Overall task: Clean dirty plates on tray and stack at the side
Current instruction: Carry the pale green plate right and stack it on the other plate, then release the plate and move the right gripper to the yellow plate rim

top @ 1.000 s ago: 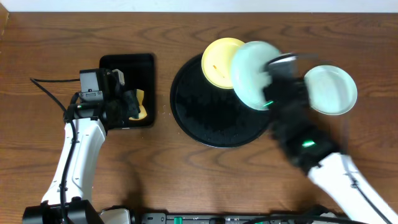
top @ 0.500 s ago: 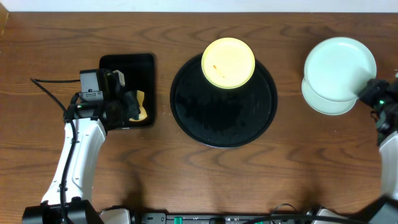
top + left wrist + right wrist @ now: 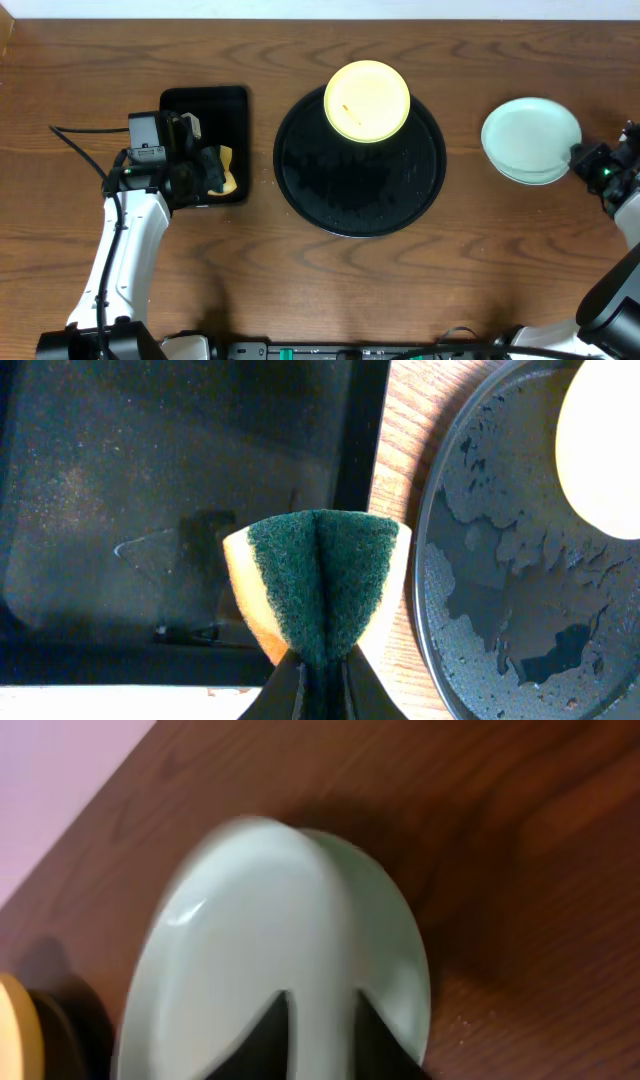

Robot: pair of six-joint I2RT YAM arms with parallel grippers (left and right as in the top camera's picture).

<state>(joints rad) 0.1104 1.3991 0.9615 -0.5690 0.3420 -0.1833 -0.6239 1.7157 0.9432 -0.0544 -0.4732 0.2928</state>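
A pale yellow plate (image 3: 367, 100) lies on the far part of the round black tray (image 3: 330, 190), which shows wet patches in the left wrist view (image 3: 520, 560). Two mint-blue plates are to the right, the lower one on the table, the upper one still just above it. My right gripper (image 3: 583, 160) is at their right edge. In the right wrist view its fingers straddle the upper plate's rim (image 3: 250, 940); whether they press it I cannot tell. My left gripper (image 3: 322, 680) is shut on a folded green and yellow sponge (image 3: 320, 585).
A smaller rectangular black tray (image 3: 205, 105) sits left of the round tray, with the left gripper (image 3: 205, 170) and sponge (image 3: 225, 172) over its near right corner. A black cable (image 3: 75, 145) runs along the table's left side. The far table edge is close behind the plates.
My right arm carried a mint-blue plate from above the tray to the right and is lowering it towards the other mint-blue plate. The left arm has not moved.
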